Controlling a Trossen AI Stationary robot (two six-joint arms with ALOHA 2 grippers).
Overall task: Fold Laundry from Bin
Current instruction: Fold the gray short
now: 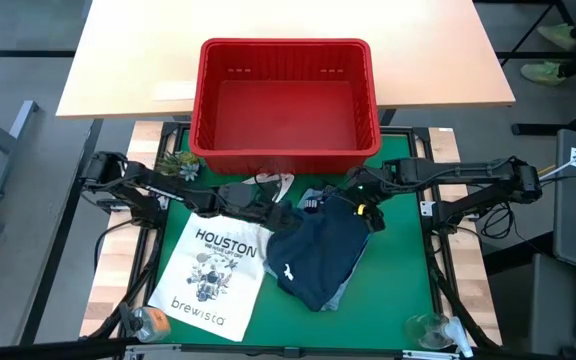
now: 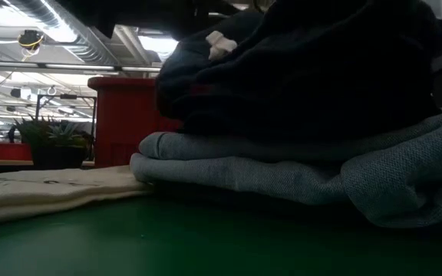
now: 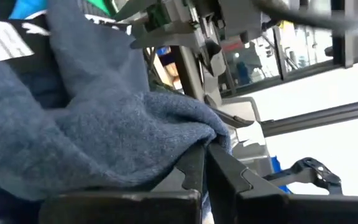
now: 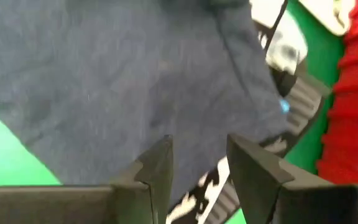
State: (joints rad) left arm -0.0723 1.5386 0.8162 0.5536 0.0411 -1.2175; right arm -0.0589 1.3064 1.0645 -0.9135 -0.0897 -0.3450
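- Left gripper (image 3: 205, 163) pinches a soft grey-blue knit fold of the laundry (image 1: 318, 255), heaped on the green mat.
- Right gripper (image 4: 199, 163), jaws parted, hovers over navy cloth.
- Slotted red plastic bin (image 1: 286, 100) stands behind.

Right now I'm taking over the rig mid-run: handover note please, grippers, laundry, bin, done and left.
Left gripper: shut, pinching a fold of grey-blue knit fabric at the far-left edge of the garment pile.
Right gripper: fingers apart, right over the dark navy garment; a grip on it cannot be confirmed.
Laundry: navy garment lies bunched on the green mat, on top of the grey-blue piece, beside the white printed tote bag.
Red slotted plastic bin: behind the mat, nothing visible inside.
Done: bin looks emptied.
Left: the pile is not flat yet, top garment still to be spread and folded.
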